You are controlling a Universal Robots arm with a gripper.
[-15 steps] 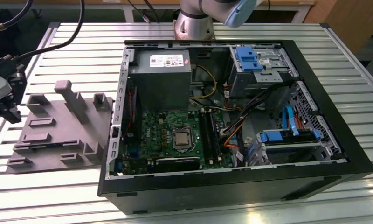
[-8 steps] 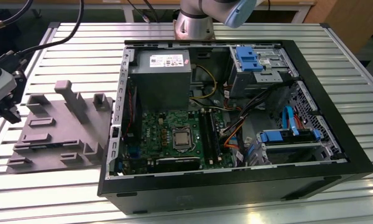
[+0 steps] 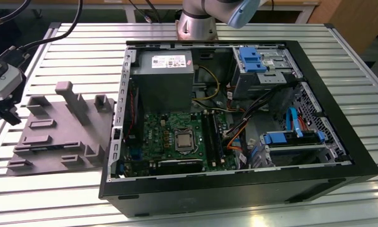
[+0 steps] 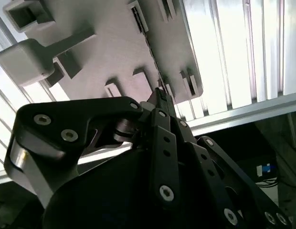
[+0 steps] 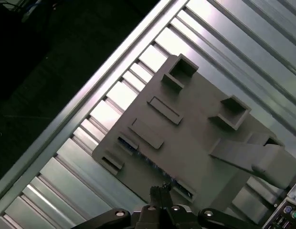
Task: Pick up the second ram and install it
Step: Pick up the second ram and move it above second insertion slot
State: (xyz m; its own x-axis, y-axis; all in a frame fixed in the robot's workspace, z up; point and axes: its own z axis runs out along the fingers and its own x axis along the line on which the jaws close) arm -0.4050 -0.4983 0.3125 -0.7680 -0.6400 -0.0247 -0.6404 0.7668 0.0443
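The second ram [image 5: 150, 162] stands on edge in the grey moulded tray [image 3: 56, 142], a thin bluish strip between two small end blocks. In the second wrist view the second ram [image 4: 153, 59] is a dark thin line running along the tray [image 4: 114, 57]. My gripper [image 3: 5, 112] hangs at the exterior view's far left, above the tray's outer edge. In both wrist views the fingertips [image 5: 162, 190] come together over the ram with nothing between them, and I cannot tell whether they touch it. The gripper [image 4: 160, 93] looks shut.
The open computer case [image 3: 239, 184] lies to the exterior view's right of the tray, with the motherboard [image 3: 170, 137] and its long black memory slots [image 3: 212, 137] inside. The slatted metal table [image 3: 50, 194] ends close to the gripper. Raised blocks [image 3: 72, 101] stand on the tray.
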